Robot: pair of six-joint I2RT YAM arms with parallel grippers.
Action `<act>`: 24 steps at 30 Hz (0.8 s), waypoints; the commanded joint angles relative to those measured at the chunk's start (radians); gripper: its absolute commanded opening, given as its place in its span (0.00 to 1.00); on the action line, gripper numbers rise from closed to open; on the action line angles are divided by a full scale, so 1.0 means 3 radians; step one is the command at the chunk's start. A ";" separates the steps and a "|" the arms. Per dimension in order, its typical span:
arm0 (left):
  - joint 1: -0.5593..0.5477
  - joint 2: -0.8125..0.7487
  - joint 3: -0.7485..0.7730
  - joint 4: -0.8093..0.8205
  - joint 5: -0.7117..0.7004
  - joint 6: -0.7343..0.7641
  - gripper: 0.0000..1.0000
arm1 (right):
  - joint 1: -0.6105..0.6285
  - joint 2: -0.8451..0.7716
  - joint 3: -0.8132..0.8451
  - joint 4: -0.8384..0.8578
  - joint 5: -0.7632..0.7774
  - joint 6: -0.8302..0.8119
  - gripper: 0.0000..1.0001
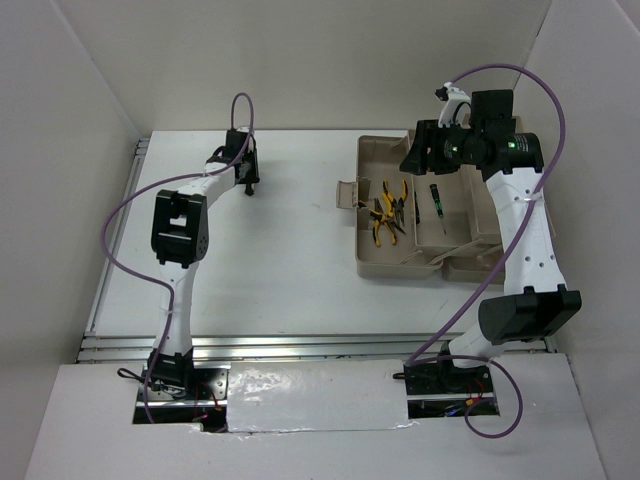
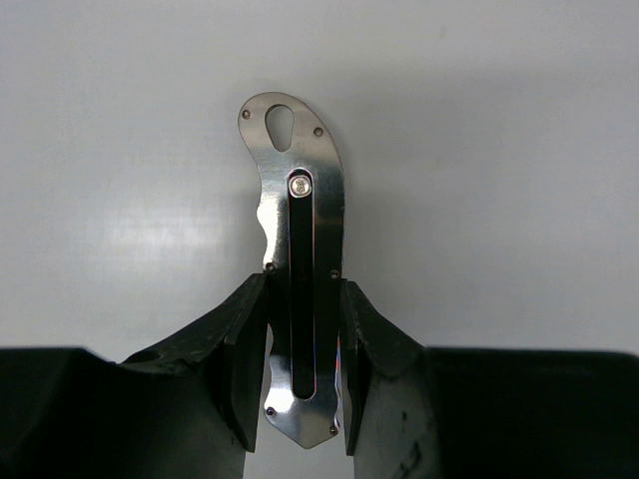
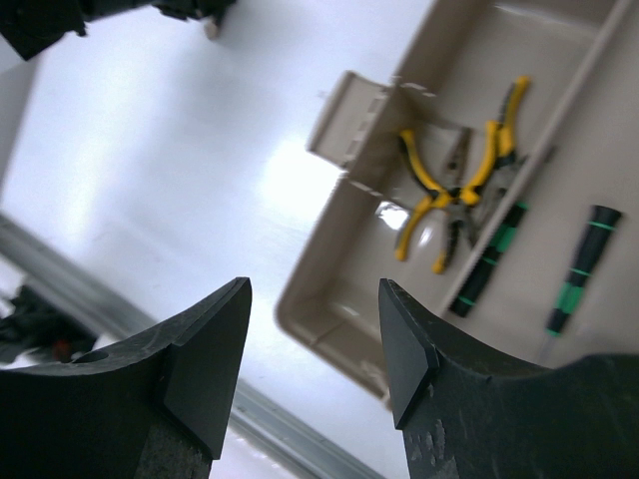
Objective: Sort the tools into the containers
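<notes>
My left gripper (image 2: 305,374) is shut on a flat grey metal piece (image 2: 300,160) that lies on the white table, with its rounded holed end pointing away from the fingers. In the top view this gripper (image 1: 248,186) is at the table's far left-centre. The beige toolbox (image 1: 365,268) stands at the right. Three yellow-and-black pliers (image 1: 388,212) lie in its left compartment and a dark screwdriver with green marks (image 1: 437,200) in the one beside it. My right gripper (image 3: 312,349) is open and empty, held above the toolbox's far side (image 1: 418,152). Its view shows the pliers (image 3: 449,190) and two screwdrivers (image 3: 494,257).
A small beige latch flap (image 1: 345,195) sticks out from the toolbox's left wall. Shallow trays (image 1: 470,262) lie at its near right, partly under my right arm. White walls enclose the table on three sides. A metal rail (image 1: 300,345) runs along the near edge.
</notes>
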 commanded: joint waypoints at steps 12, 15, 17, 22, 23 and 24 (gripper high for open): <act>-0.0522 -0.2650 -0.1919 0.0137 0.0888 -0.0325 0.00 | 0.0163 -0.0030 -0.0552 0.0675 -0.1420 0.0789 0.90; -0.0787 -0.2947 -0.2072 0.0147 0.0858 -0.0386 0.00 | 0.0307 0.0169 -0.0521 0.0741 -0.1609 0.0916 0.90; -0.0921 -0.3090 -0.2093 0.0122 0.0756 -0.0361 0.00 | 0.0419 0.0332 -0.0445 0.0818 -0.1731 0.1008 0.90; -0.1238 -0.3158 -0.1991 0.0020 0.0643 -0.0371 0.00 | 0.0700 0.0619 -0.0057 0.0813 -0.1676 0.1045 0.84; -0.1264 -0.3152 -0.1986 0.0015 0.0683 -0.0381 0.00 | 0.0807 0.0691 -0.0015 0.0818 -0.1640 0.1045 0.82; -0.1274 -0.3142 -0.1960 -0.0006 0.0663 -0.0386 0.00 | 0.0859 0.0727 0.0031 0.0808 -0.1610 0.1034 0.79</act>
